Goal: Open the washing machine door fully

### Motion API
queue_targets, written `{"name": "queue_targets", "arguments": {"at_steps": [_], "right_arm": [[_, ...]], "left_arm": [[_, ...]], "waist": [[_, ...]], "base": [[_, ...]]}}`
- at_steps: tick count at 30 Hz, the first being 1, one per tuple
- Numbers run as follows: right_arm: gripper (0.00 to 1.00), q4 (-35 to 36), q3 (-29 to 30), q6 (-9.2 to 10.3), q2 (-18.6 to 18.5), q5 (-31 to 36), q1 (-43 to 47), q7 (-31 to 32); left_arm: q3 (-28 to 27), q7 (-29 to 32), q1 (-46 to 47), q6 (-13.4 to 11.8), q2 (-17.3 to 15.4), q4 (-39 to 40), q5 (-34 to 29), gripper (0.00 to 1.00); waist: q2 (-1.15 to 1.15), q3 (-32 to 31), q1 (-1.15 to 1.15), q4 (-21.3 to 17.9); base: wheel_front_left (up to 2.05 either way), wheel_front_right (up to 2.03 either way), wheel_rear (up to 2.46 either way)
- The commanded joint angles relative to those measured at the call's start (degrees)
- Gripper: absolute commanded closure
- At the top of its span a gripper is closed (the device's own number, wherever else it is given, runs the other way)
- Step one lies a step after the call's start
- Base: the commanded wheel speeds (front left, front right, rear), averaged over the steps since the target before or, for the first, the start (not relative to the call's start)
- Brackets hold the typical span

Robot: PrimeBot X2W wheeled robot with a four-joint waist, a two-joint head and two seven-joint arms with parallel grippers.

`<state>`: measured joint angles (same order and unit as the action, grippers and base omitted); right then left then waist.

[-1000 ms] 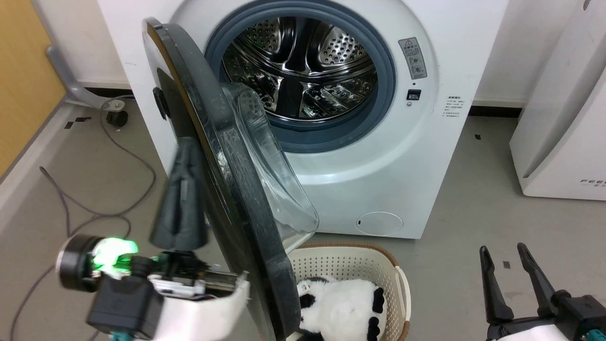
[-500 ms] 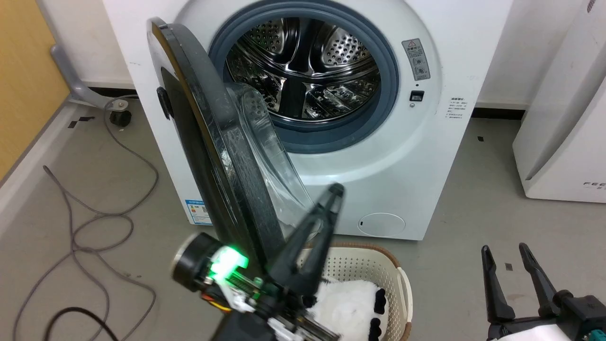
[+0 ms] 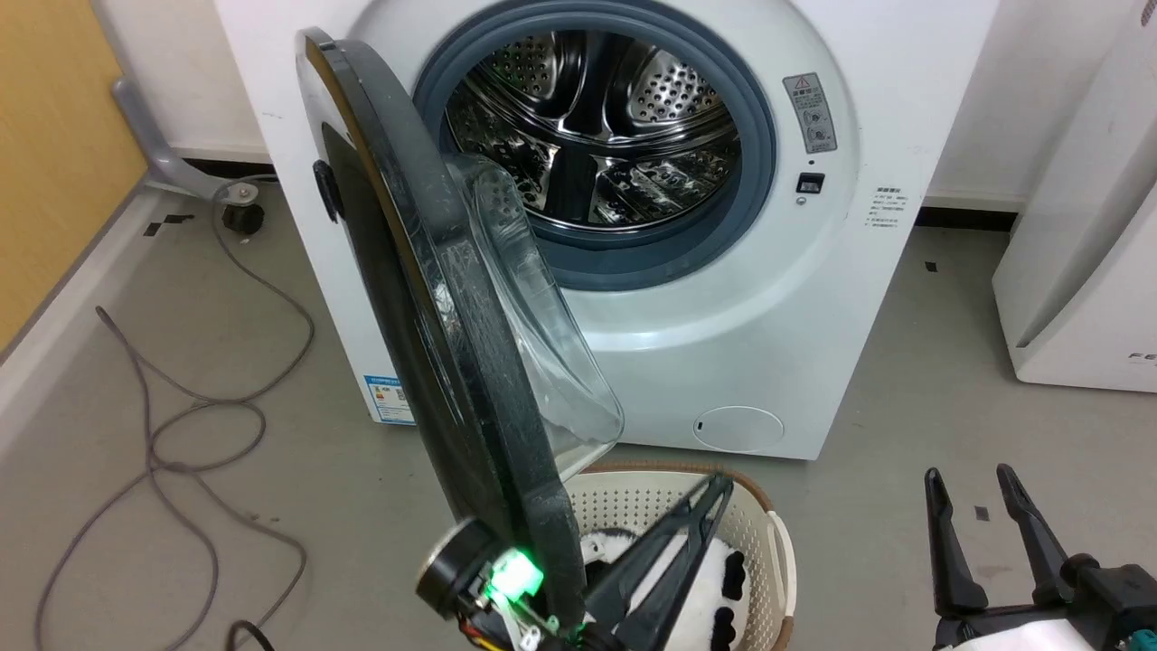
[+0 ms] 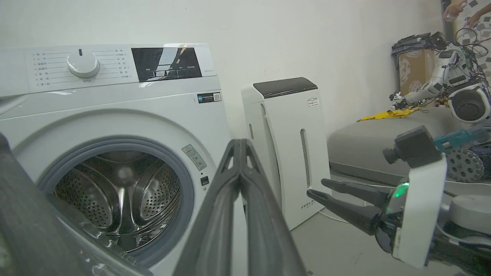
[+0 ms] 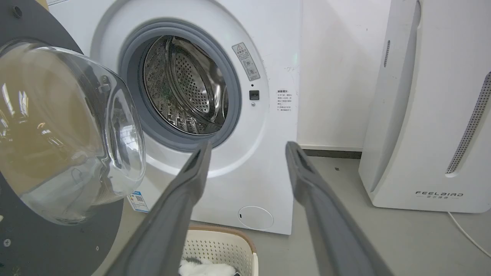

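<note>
The white washing machine stands open, showing its steel drum and grey gasket. Its glossy black door is swung out toward me and is seen nearly edge-on, its clear glass bowl bulging to the right. My left gripper is shut on nothing, low on the door's inner side above the basket, with its wrist by the door's bottom rim. In the left wrist view the shut fingers point at the gap between the machine and the white appliance. My right gripper is open at the lower right, apart from the door.
A cream laundry basket holding a black-and-white plush toy sits on the floor under the door. A white FEELBIRD appliance stands to the right. Grey cables trail over the floor at the left, beside a wooden panel.
My left gripper has gone from the door's outer left face, around its bottom rim, to the inner right side, and now sits lower over the basket. The door and right gripper are unchanged.
</note>
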<state>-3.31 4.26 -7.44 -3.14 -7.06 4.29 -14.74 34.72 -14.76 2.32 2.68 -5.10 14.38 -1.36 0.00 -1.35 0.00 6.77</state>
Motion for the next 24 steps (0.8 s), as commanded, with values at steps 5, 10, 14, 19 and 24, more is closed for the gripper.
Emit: {"name": "queue_targets", "arguments": {"at_steps": [5,10,14,19,24], "right_arm": [[0.00,-0.2,0.0,-0.05,0.3,-0.1,0.8,-0.3],[0.00,-0.5,-0.1,-0.05,0.3,0.0,0.6,-0.3],[0.00,-0.8,-0.2,-0.05,0.3,0.0,0.5,-0.3],[0.00,-1.0,-0.1,-0.05,0.3,0.3,0.6,-0.3],[0.00,-1.1,0.3,-0.05,0.3,0.4,0.5,-0.3]], "left_arm": [[0.6,-0.2,-1.6,-0.5,-0.7,-4.6,0.9,1.00],[0.2,-0.2,-1.9,-1.0,-0.6,-8.0,1.7,1.00],[-0.6,-0.2,-2.2,-1.5,-0.6,-11.1,2.4,1.00],[-1.6,-0.2,-2.3,-2.1,-0.7,-12.8,2.6,1.00],[-2.7,-0.2,-2.4,-2.4,-0.9,-14.2,2.9,1.00]], "waist": [[0.00,0.2,0.00,0.3],[0.00,0.4,0.00,0.4],[0.00,0.6,0.00,0.5],[0.00,1.0,0.00,1.1],[0.00,1.2,0.00,3.1]], "base": [[0.00,0.00,0.00],[0.00,0.00,0.00],[0.00,0.00,0.00],[0.00,0.00,0.00],[0.00,0.00,0.00]]}}
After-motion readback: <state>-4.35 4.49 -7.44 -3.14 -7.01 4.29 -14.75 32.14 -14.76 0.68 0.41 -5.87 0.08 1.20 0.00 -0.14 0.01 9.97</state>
